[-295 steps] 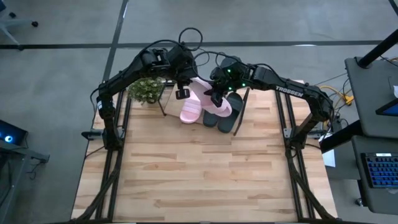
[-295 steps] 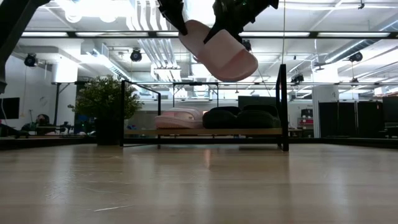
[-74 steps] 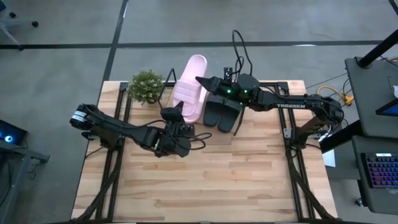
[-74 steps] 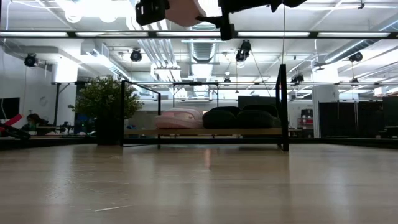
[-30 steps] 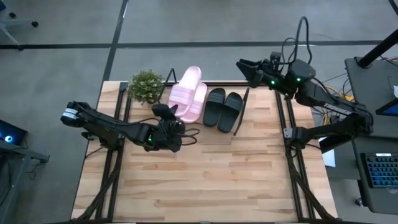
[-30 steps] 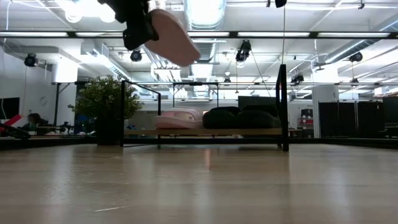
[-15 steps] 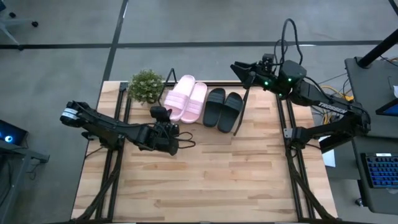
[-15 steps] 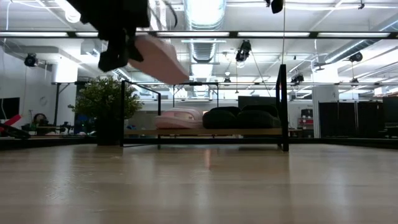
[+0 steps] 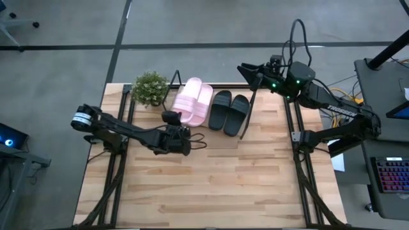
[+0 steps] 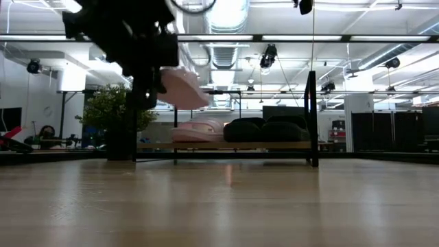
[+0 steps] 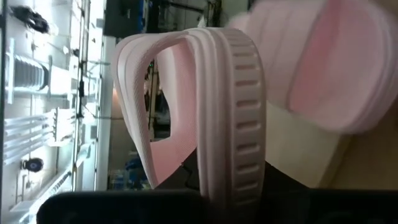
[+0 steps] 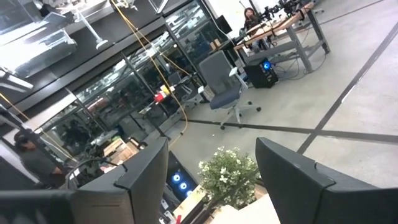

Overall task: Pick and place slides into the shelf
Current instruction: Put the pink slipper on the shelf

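Note:
My left gripper [image 9: 174, 121] is shut on a pale pink slide [image 9: 186, 102], [image 10: 181, 89] and holds it in the air at the shelf's left end, near its top rail. The shelf [image 9: 246, 121] is a low black-tube rack at the table's far side. On its board [image 10: 226, 145] rest the other pink slide [image 9: 202, 103] and the black pair [image 9: 229, 112], soles down. My right gripper [image 9: 245, 68] hangs open high above the shelf's far right corner, with nothing between its fingers [image 12: 140, 180]. My left gripper holds the pink slide by its near end [image 11: 231, 180], where the ribbed sole edge runs down between the dark fingers; the contact itself is hidden below the wrist picture. The fingers come roughly level from the table's near side. The slide is lifted clear, its far end sloping down.
A small potted plant [image 9: 150, 89] stands on the table just left of the shelf, close to the held slide. The shelf's upright tubes [image 10: 313, 116] rise at its ends. The wide wooden tabletop [image 9: 211, 185] lies in front of the shelf.
My left gripper has come down with the pink slide and drawn back toward the table's near side. The slide has dropped from well above the shelf to about the height of its top rail, and its far end now slopes less steeply. The gripper has stayed shut.

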Tool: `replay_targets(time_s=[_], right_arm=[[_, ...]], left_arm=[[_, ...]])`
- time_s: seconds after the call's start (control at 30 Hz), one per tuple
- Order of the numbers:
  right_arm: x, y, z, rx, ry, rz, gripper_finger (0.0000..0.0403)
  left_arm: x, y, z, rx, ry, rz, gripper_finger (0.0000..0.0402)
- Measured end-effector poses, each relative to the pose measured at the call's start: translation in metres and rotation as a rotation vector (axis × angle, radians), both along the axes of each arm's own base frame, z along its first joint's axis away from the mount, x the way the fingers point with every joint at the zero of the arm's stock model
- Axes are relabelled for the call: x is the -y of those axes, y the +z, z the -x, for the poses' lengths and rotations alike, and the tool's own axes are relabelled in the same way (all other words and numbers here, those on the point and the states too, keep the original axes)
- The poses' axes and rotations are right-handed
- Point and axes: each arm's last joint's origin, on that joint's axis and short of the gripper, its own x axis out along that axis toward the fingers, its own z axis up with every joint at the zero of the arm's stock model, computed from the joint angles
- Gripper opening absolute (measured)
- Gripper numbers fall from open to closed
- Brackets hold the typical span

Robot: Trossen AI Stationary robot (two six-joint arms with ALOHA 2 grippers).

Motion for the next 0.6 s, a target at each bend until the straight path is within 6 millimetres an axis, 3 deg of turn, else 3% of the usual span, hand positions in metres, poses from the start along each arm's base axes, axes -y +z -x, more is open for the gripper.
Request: replay_targets(time_s=[0.17, 0.33, 0.6], right_arm=[[0.000, 0.000, 0.000, 0.002, 0.000, -0.002, 0.0233], [0.000, 0.000, 0.000, 0.002, 0.000, -0.002, 0.0233], [0.000, 0.000, 0.000, 0.001, 0.001, -0.002, 0.0233]], left_arm=[[-0.005, -0.018, 0.010, 0.003, 0.034, 0.009, 0.0019], [-0.005, -0.017, 0.005, 0.063, 0.029, 0.010, 0.0019], [-0.013, -0.028, 0.013, -0.039, 0.047, -0.046, 0.0019]])
